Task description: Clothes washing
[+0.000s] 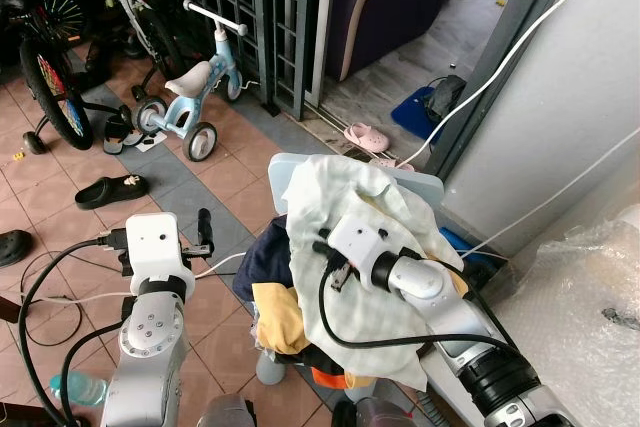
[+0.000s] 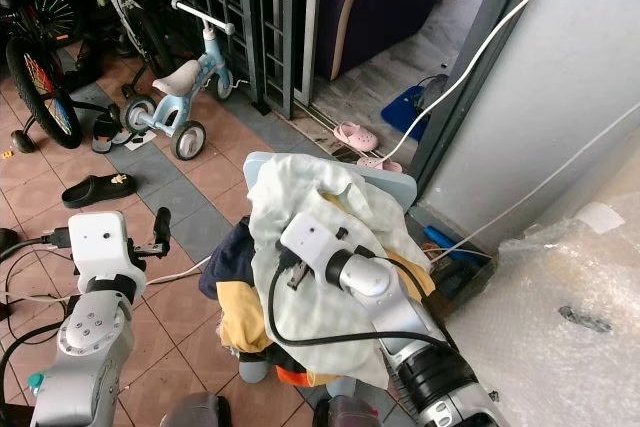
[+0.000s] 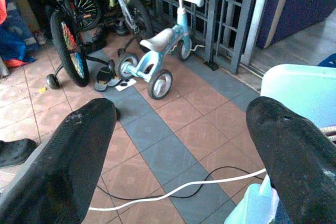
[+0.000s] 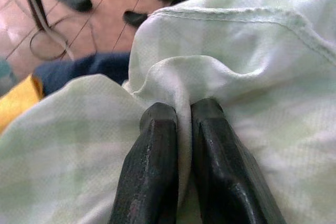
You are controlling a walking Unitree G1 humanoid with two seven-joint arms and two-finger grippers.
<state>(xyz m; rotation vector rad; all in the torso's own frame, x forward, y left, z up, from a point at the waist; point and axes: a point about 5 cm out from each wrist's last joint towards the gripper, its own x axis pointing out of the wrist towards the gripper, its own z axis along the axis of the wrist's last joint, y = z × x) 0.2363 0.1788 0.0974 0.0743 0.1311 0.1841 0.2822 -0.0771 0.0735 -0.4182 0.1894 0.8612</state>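
Observation:
A pale green checked cloth [image 1: 345, 192] lies draped over a heap of clothes on a light blue chair. Yellow [image 1: 277, 315] and dark blue [image 1: 262, 252] garments hang out at the heap's left side. My right gripper [image 4: 181, 129] is shut on a pinched fold of the pale green cloth [image 4: 210, 66], its wrist [image 1: 362, 239] resting on top of the heap. My left gripper [image 3: 178, 129] is open and holds nothing; it hovers left of the chair over the tiled floor, its fingers [image 1: 205, 227] pointing forward.
A light blue balance bike [image 1: 195, 92] and a black bicycle [image 1: 50, 87] stand ahead left by a metal gate. Sandals [image 1: 110, 189] and pink slippers [image 1: 366, 135] lie on the floor. A white cable [image 3: 173, 190] crosses the tiles. A bubble-wrapped appliance [image 1: 590, 307] stands at right.

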